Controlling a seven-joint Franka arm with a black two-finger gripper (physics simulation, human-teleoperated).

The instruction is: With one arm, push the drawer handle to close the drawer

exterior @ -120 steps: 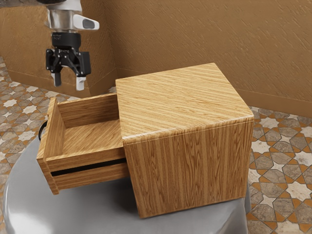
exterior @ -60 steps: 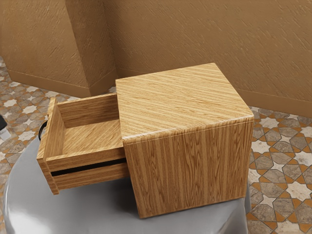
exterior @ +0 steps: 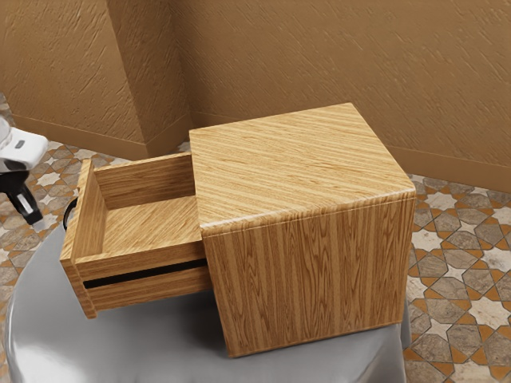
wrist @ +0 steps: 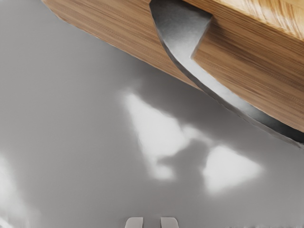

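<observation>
Wooden drawer (exterior: 144, 262) hung open ahead of the gripper (wrist: 152, 223)

Its dark handle (wrist: 221, 91) was near the gripper, whose fingers stood apart, empty. Pushing off-centre (that handle curved) could have made them slip or jammed the drawer askew.

A room, perhaps in a home: star-patterned tile floor (exterior: 447, 307) below the claw (exterior: 30, 214), textured brown wall (exterior: 295, 56) with baseboard (exterior: 455, 177) beyond.

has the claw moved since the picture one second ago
Yes. Against the cabinet, the claw sits farther to the exterior view's right than then, still out past the drawer handle.
</observation>
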